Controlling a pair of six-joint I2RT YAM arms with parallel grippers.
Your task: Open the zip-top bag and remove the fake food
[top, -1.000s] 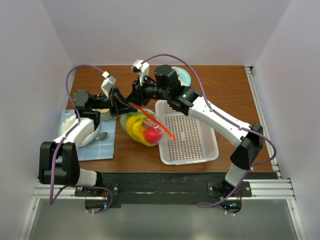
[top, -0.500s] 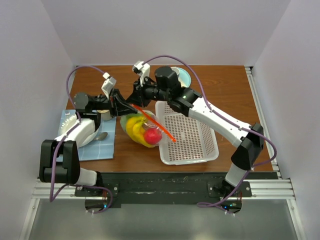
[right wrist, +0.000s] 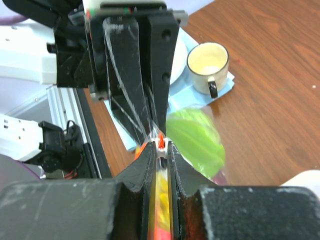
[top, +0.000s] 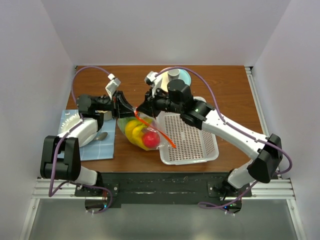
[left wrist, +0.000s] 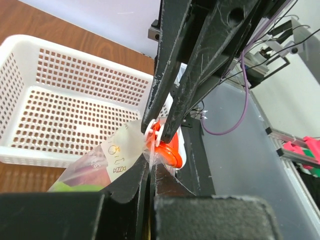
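Note:
The zip-top bag (top: 142,134) lies between the blue cloth and the white basket (top: 188,161), its orange-red zip strip (top: 165,137) trailing toward the basket. The fake food inside shows as a yellow banana bunch (top: 133,131), a red round fruit (top: 150,138) and a green piece (right wrist: 196,138). My left gripper (top: 126,107) (left wrist: 151,167) is shut on the bag's clear corner by the strip's end. My right gripper (top: 142,110) (right wrist: 160,148) meets it tip to tip, shut on the white zip slider (right wrist: 161,142) (left wrist: 152,131).
A blue cloth (top: 101,148) at the left holds a plate, a spoon (top: 100,136) and a cream mug (right wrist: 207,62). A grey cup (top: 173,74) stands on a teal plate at the back. The basket (left wrist: 30,43) lies just right of the bag.
The right arm has swung right and toward the near edge, its jaws have narrowed onto the slider. The left gripper has barely moved with the bag corner.

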